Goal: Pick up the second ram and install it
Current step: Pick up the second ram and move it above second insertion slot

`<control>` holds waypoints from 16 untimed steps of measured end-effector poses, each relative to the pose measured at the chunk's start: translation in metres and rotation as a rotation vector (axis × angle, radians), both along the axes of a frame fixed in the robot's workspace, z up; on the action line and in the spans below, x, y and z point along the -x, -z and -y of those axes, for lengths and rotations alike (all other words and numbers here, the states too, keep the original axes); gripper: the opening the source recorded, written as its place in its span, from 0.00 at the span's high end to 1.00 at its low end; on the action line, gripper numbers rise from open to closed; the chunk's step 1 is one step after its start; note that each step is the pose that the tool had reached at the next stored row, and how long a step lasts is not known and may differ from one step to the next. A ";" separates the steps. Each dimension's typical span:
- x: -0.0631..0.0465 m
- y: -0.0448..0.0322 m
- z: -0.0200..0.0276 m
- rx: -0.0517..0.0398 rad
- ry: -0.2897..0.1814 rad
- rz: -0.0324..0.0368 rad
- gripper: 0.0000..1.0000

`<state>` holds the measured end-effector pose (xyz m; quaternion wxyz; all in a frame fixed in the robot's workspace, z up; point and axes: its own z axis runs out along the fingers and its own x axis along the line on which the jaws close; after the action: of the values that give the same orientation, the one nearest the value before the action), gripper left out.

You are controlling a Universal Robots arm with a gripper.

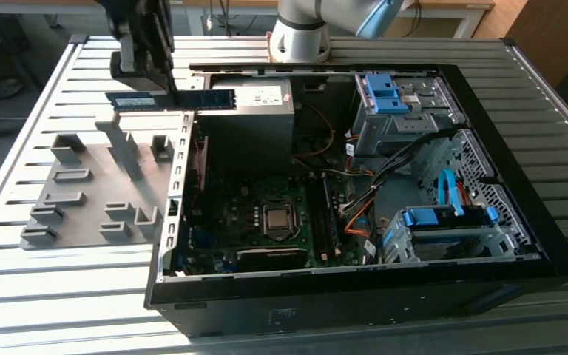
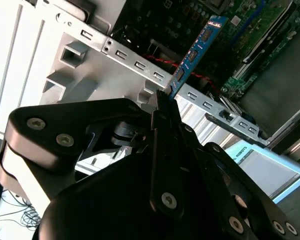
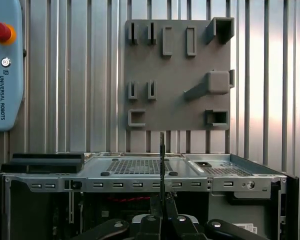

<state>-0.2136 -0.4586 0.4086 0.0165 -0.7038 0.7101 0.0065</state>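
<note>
The hand pinches the second ram, held level, its long axis crossing the open computer case's side wall above the bench.

1 second ram hangs above the computer case rim; 1 grey fixture plate lies beside the case; 2 blue drive-bay clips sit inside it.
</note>
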 end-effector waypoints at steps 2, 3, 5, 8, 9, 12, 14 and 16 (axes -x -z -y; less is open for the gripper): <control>-0.007 0.0000 0.0000 0.0001 0.000 -0.0001 0.86; -0.010 0.0001 0.0000 0.0000 0.000 -0.0001 0.86; -0.017 0.0001 0.0000 0.0001 0.000 -0.0001 0.86; -0.029 0.0002 0.0000 0.0001 0.000 0.0000 0.86; -0.032 0.0003 0.0000 0.0000 0.000 0.0000 0.86; -0.043 0.0003 0.0000 0.0001 0.001 -0.0001 0.86; -0.049 0.0003 0.0000 0.0001 0.001 -0.0001 0.86; -0.055 0.0004 0.0000 0.0001 0.001 -0.0001 0.86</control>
<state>-0.1582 -0.4586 0.4082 0.0164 -0.7036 0.7104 0.0065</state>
